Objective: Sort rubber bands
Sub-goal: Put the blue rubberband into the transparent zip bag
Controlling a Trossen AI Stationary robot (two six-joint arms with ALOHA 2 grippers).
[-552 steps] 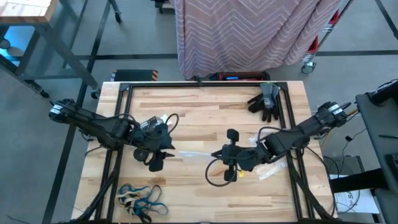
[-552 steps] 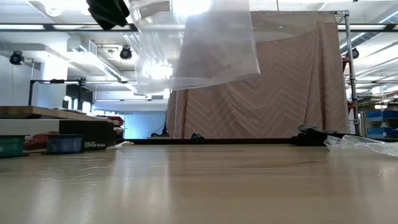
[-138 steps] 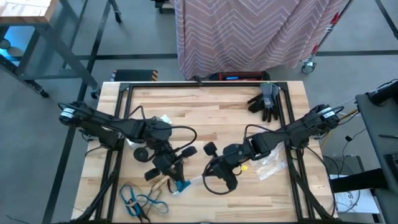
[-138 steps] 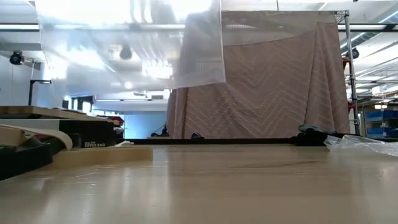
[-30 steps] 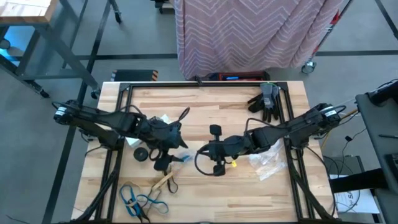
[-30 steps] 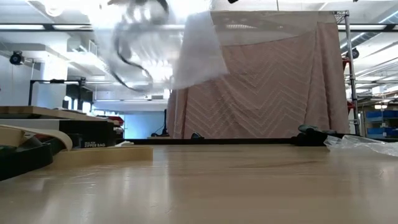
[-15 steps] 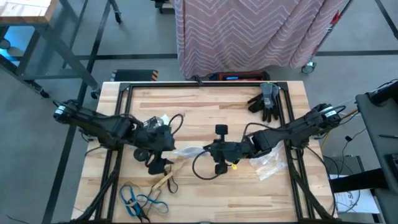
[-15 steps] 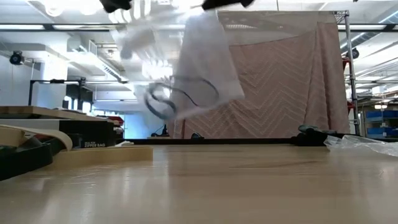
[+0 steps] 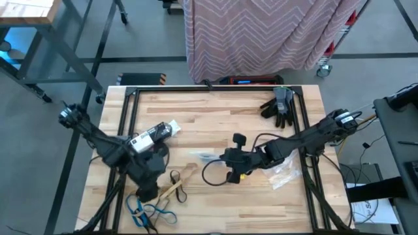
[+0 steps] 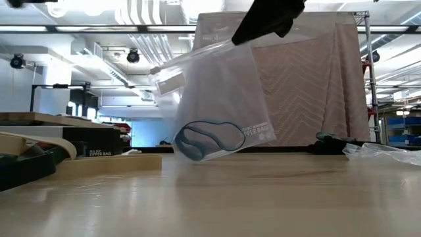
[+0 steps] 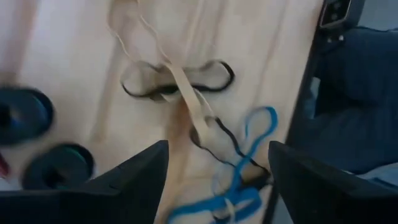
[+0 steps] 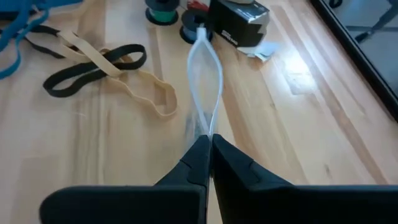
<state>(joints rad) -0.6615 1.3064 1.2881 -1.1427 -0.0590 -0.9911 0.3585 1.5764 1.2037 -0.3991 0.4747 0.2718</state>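
Bands [image 11: 186,99] lie on wood beneath the parted left hand [image 11: 214,180]; right hand [image 12: 209,149] pinches a bag [image 10: 217,99].

The table [image 9: 215,124] was seen to be pale planked wood with a smooth, slightly satin finish. The bag [image 10: 220,99] was made of clear, glossy plastic film. The rubber bands [image 12: 99,65] looked matt and floppy, and the backdrop [image 10: 309,85] was woven cloth patterned in chevrons.

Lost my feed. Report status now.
Right gripper shut on clear bag, blue band inside. Left gripper open over loose rubber bands. Nothing blocking.
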